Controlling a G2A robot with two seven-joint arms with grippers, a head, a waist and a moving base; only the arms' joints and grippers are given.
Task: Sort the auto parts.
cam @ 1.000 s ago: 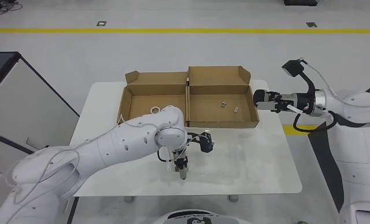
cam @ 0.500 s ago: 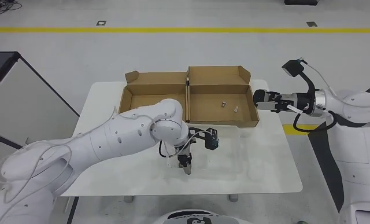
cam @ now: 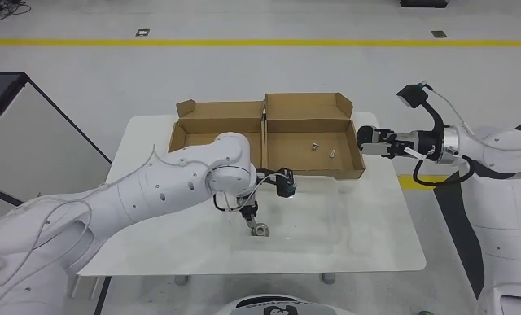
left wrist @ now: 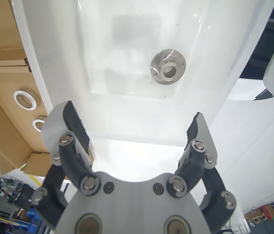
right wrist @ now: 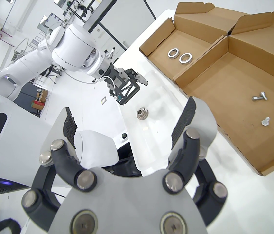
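**On the table (cam: 350, 225), the metal flange (left wrist: 168, 66) lies loose in front of an empty left gripper (left wrist: 137, 120)**

Between the left gripper's ribbed fingers (left wrist: 75, 120) there is only the end of a white tray and bare tabletop; the two fingers are spread wide and hold nothing. The flange lies flat on the white surface, bore upward, near the fingertips but apart from them. In the top view the left gripper (cam: 251, 215) hangs over the near half of the table with the flange (cam: 260, 230) just beside it, towards the robot. The right wrist view shows the same gripper (right wrist: 133, 79) above the flange (right wrist: 142, 113), with a gap between them.

Farther out, two open cardboard boxes stand side by side along the far edge. The box on the left arm's side (cam: 216, 111) holds two flat rings (right wrist: 173, 53) (right wrist: 185, 58) lying close together on its floor. The other box (cam: 309, 111) holds three bolts, two together and one a little apart.

The right gripper (right wrist: 129, 107) also has its fingers spread and empty. In the top view it (cam: 364, 141) sits just beside the outer end wall of the bolt box, at the table's edge; whether it touches the cardboard cannot be told.
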